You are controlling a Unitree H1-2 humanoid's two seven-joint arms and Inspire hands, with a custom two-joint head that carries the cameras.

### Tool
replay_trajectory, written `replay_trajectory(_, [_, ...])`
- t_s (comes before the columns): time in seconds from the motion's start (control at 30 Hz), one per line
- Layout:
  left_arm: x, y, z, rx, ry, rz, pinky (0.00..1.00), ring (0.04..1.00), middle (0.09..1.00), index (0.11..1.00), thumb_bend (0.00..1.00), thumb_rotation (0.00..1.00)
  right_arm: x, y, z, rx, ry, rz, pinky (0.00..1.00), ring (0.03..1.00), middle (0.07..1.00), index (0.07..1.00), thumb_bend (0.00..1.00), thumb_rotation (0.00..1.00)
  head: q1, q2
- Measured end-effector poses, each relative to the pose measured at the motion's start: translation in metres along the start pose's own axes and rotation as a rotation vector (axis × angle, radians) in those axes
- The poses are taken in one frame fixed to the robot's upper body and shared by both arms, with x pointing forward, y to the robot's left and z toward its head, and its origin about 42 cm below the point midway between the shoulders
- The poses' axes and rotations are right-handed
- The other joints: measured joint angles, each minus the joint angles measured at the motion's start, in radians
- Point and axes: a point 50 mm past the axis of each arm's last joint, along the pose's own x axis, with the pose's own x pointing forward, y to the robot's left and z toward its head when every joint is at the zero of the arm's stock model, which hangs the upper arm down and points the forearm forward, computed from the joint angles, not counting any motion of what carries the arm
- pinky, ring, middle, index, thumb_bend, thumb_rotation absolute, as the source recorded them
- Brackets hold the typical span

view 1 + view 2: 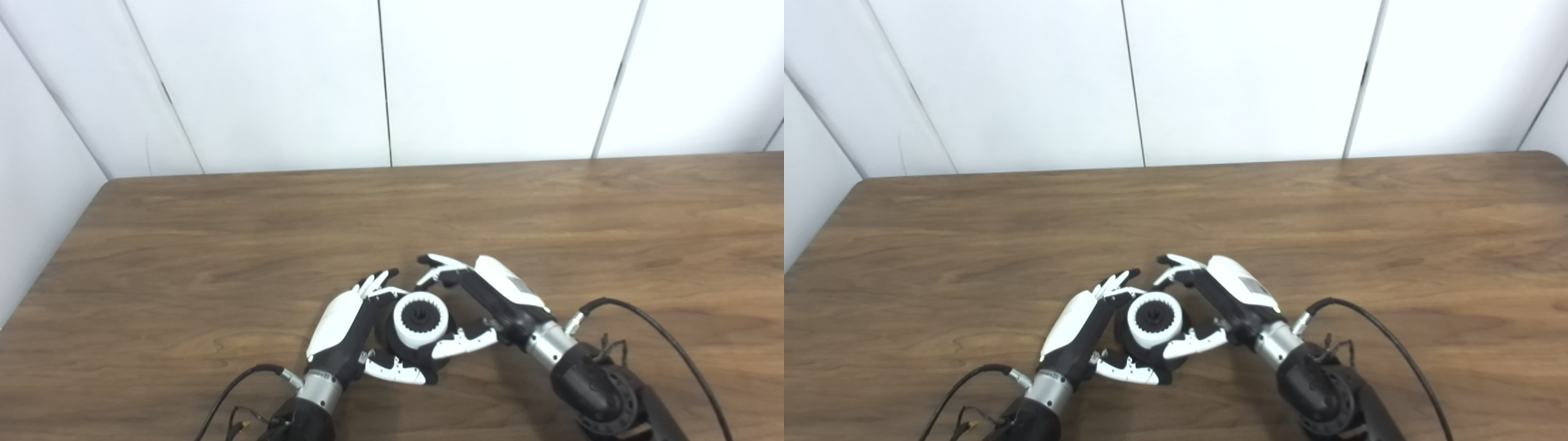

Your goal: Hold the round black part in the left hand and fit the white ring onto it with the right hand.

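The round black part (387,335) rests low over the table's front middle, cupped in my left hand (343,324), whose fingers and thumb wrap its left and front sides. The white toothed ring (404,324) sits on top of the black part, with a black hub showing through its centre. My right hand (484,300) arches over it from the right. Its thumb (462,343) lies against the ring's front right edge. Its fingers (438,266) curl a little beyond the ring's far side, apart from it. The same scene shows in the right eye view, with the ring (1138,321) between both hands.
The brown wooden table (245,245) runs back to a white panelled wall (380,79). Its left edge slants along the left of the picture. A black cable (661,324) loops off my right wrist and another (233,392) off my left wrist.
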Motion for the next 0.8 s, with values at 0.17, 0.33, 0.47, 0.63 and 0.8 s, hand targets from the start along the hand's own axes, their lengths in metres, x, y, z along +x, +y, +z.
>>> replay_trajectory(0.17, [-0.0002, 0.0006, -0.0002, 0.002, 0.001, -0.002, 1.00, 1.000, 0.975, 0.592, 0.91, 0.22, -0.0008, 0.0008, 0.0000, 0.014, -0.001, 0.007, 0.77, 0.913, 0.945, 0.861, 0.94, 0.58, -0.003, 0.000])
replay_trajectory(0.33, [-0.0003, 0.0010, -0.0003, 0.002, 0.001, -0.002, 1.00, 1.000, 0.974, 0.592, 0.91, 0.21, -0.0017, 0.0003, 0.0006, 0.015, -0.001, 0.016, 0.78, 0.918, 0.950, 0.881, 0.95, 0.58, -0.008, 0.000])
replay_trajectory(0.47, [-0.0005, 0.0014, -0.0006, 0.003, 0.001, -0.002, 1.00, 1.000, 0.976, 0.597, 0.91, 0.21, -0.0020, 0.0003, 0.0008, 0.019, -0.001, 0.021, 0.79, 0.925, 0.955, 0.898, 0.97, 0.58, -0.011, -0.003])
replay_trajectory(0.63, [-0.0007, 0.0016, -0.0007, 0.002, 0.001, -0.002, 1.00, 1.000, 0.975, 0.597, 0.91, 0.21, -0.0041, 0.0000, -0.0003, 0.030, -0.001, 0.027, 0.80, 0.936, 0.965, 0.928, 1.00, 0.58, -0.008, -0.008])
replay_trajectory(0.8, [-0.0009, 0.0017, -0.0004, 0.002, 0.001, -0.002, 1.00, 1.000, 0.980, 0.600, 0.91, 0.22, -0.0077, 0.0005, -0.0032, 0.062, 0.005, 0.021, 0.79, 0.924, 0.956, 0.943, 1.00, 0.57, -0.011, -0.008])
